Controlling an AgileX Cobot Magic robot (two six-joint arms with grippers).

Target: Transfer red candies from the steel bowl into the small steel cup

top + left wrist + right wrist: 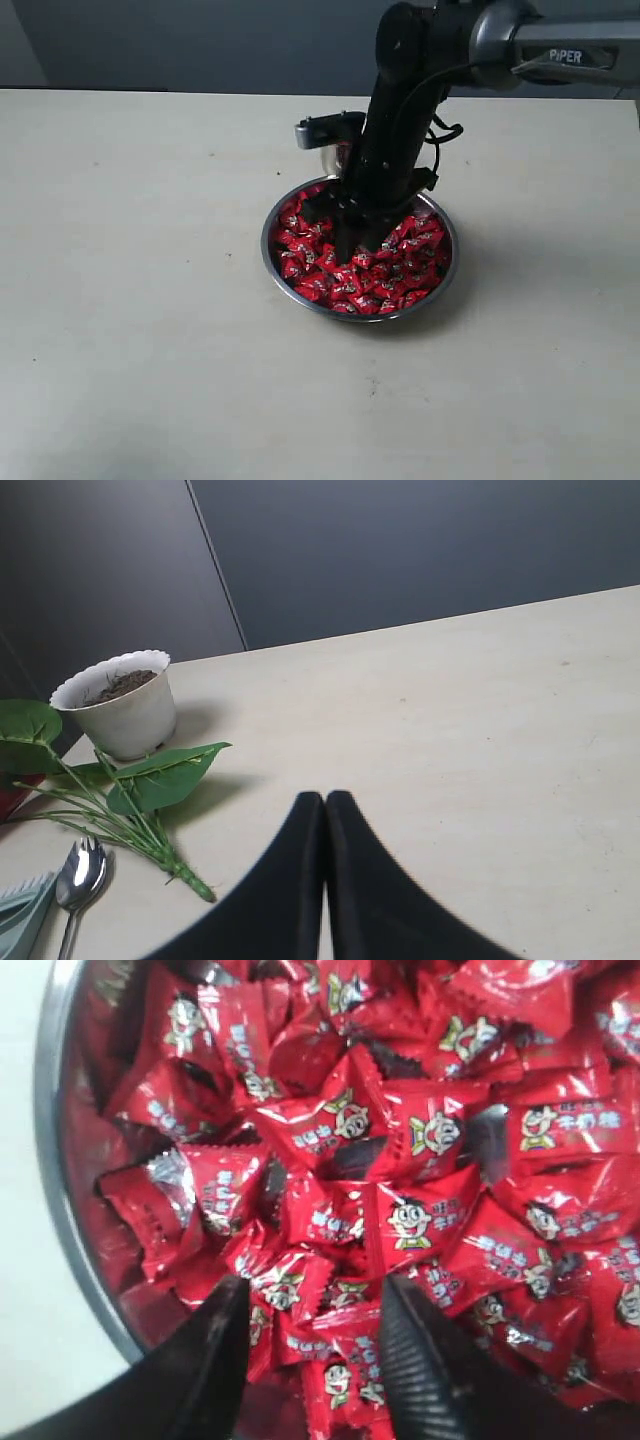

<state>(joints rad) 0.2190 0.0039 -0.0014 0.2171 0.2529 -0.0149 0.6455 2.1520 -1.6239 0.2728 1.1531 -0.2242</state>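
My right gripper [322, 1360] is down in the shiny round steel bowl [50, 1160]. Its ribbed black fingers [430, 1360] stand apart, straddling glossy, crinkled red candies [410, 1225] whose long axes point every way. It does not pinch one yet.

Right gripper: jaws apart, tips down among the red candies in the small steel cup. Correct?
Wrong container. The right gripper does have its jaws apart with tips down among the red candies, but they lie in the steel bowl. The exterior view shows it.
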